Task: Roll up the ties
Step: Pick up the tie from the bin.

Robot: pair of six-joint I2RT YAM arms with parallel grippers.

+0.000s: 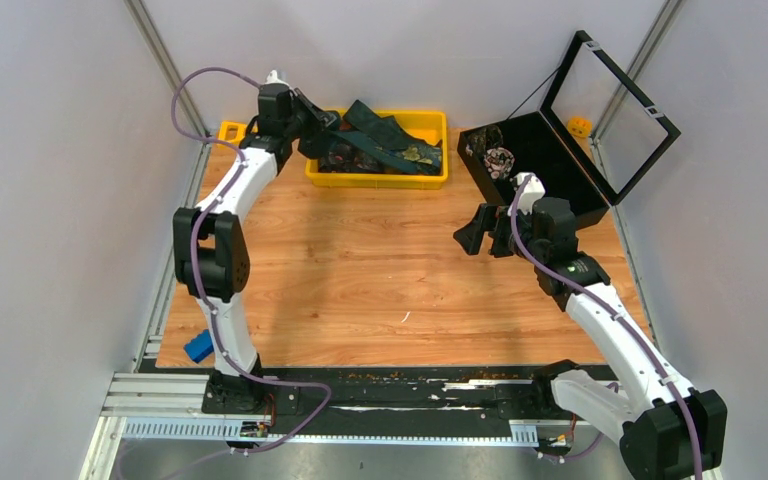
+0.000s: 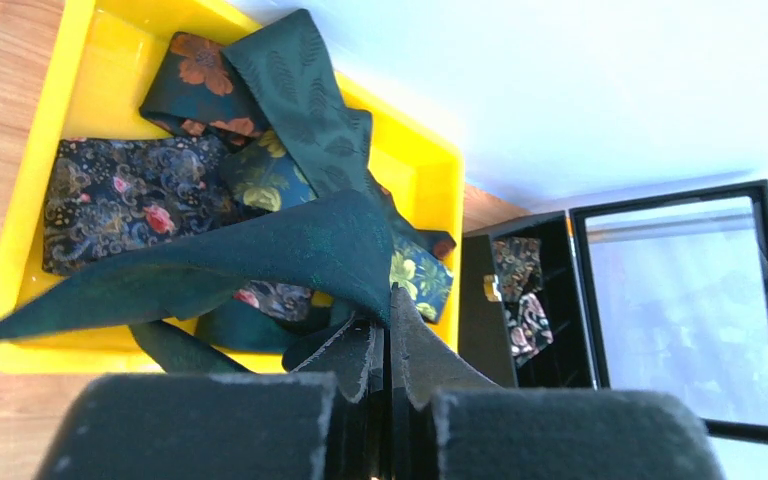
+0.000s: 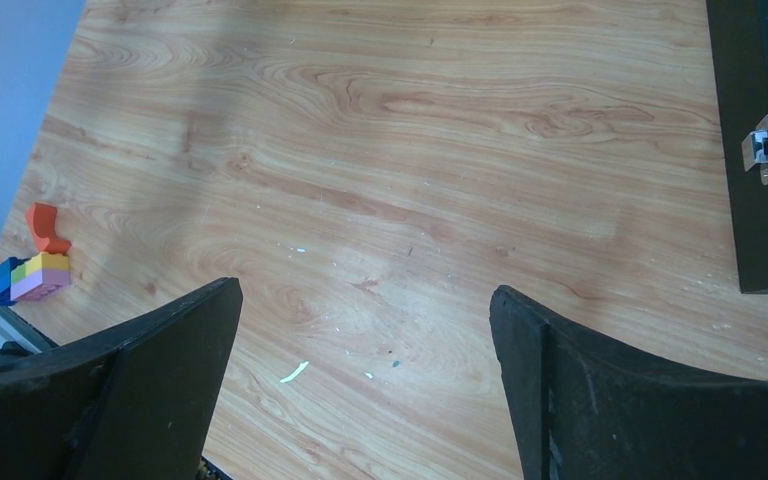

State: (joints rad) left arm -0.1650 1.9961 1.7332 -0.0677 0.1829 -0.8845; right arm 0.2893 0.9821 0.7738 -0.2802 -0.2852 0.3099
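Several ties lie heaped in the yellow tray [image 1: 430,122] at the back of the table. In the left wrist view my left gripper [image 2: 389,300] is shut on the wide end of a plain dark teal-green tie [image 2: 260,255], lifted a little above the tray [image 2: 100,80]. Patterned floral ties [image 2: 120,195] lie under it. In the top view the left gripper [image 1: 328,122] is at the tray's left end. My right gripper [image 1: 482,235] is open and empty above bare wood, its jaws wide apart in the right wrist view [image 3: 365,300].
A black case [image 1: 550,170] with a raised clear lid [image 1: 615,105] stands at the back right with rolled patterned ties inside [image 1: 498,160]. Its corner and latch show in the right wrist view [image 3: 763,150]. Small toy blocks [image 1: 198,346] lie near the front left edge.
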